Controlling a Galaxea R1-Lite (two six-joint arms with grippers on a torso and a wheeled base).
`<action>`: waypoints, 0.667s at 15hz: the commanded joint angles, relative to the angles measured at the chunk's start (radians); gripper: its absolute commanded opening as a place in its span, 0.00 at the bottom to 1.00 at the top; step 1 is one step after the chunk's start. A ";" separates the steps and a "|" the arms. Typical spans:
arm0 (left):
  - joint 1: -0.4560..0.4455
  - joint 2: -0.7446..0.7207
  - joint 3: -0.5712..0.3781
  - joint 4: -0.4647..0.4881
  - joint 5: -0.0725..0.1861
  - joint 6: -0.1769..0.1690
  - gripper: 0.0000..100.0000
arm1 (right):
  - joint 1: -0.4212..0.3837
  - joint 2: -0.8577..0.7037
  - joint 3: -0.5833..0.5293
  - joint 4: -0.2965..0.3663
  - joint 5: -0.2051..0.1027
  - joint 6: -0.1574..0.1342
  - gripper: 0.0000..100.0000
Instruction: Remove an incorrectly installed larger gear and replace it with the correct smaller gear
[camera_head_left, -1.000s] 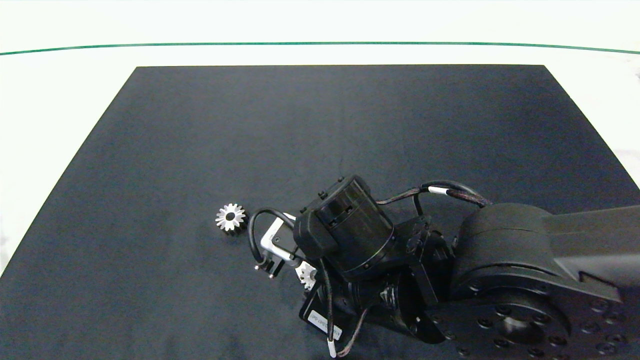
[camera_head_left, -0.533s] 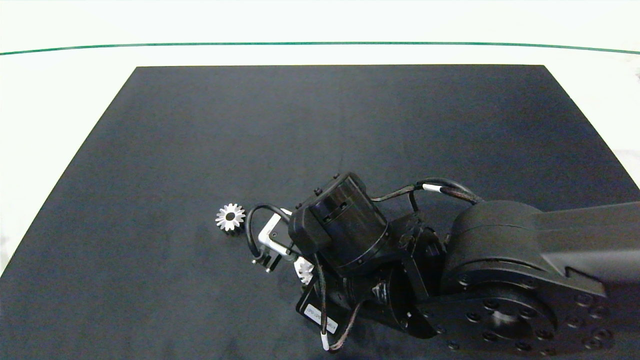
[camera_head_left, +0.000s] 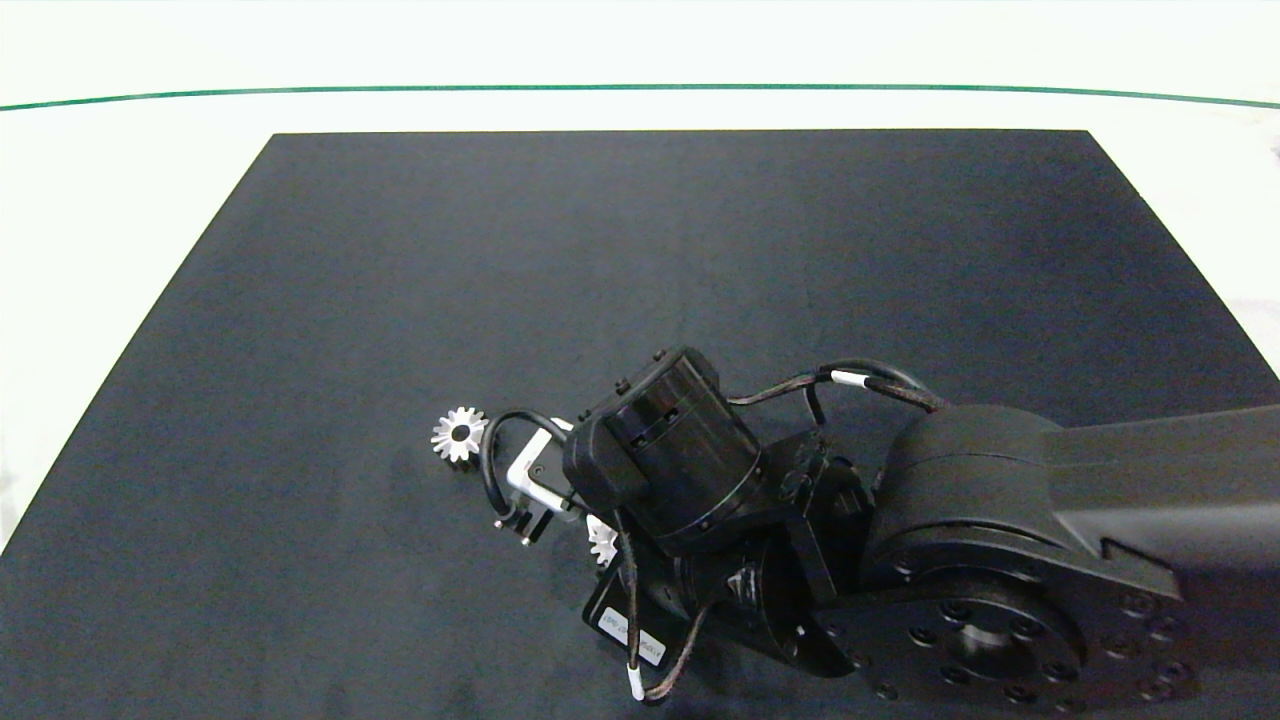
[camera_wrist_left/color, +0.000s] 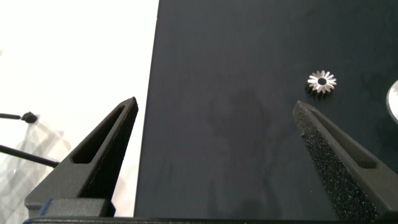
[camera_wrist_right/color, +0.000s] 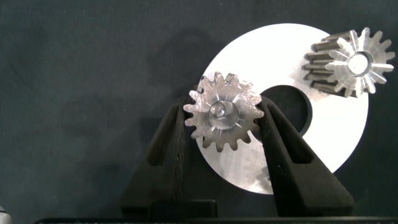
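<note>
We see a matt black mat (camera_head_left: 640, 260) on the white bench (camera_head_left: 100, 220), a thin green line (camera_head_left: 640, 88) across it, silver gears: one (camera_wrist_right/color: 222, 118) between our right claw's (camera_wrist_right/color: 224, 118) dark grey fingers (camera_wrist_right/color: 171, 146), one starburst-toothed (camera_wrist_right/color: 351, 62) beside, over a plain silver disc (camera_wrist_right/color: 329, 143).

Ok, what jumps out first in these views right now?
The right gripper is shut on the smaller gear over a silver disc with a round hole. The larger gear lies alone on the black mat, just left of that arm in the head view. The left gripper hangs open over the mat's edge.
</note>
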 joint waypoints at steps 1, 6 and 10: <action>0.000 0.003 0.004 0.003 0.002 0.001 1.00 | 0.002 0.004 0.001 0.004 -0.001 -0.002 0.28; -0.002 -0.005 0.015 0.002 0.002 0.001 1.00 | 0.002 -0.010 0.012 0.029 -0.003 -0.002 0.28; 0.000 -0.011 0.031 0.002 0.002 0.001 1.00 | -0.004 -0.013 0.009 0.044 -0.006 -0.001 0.28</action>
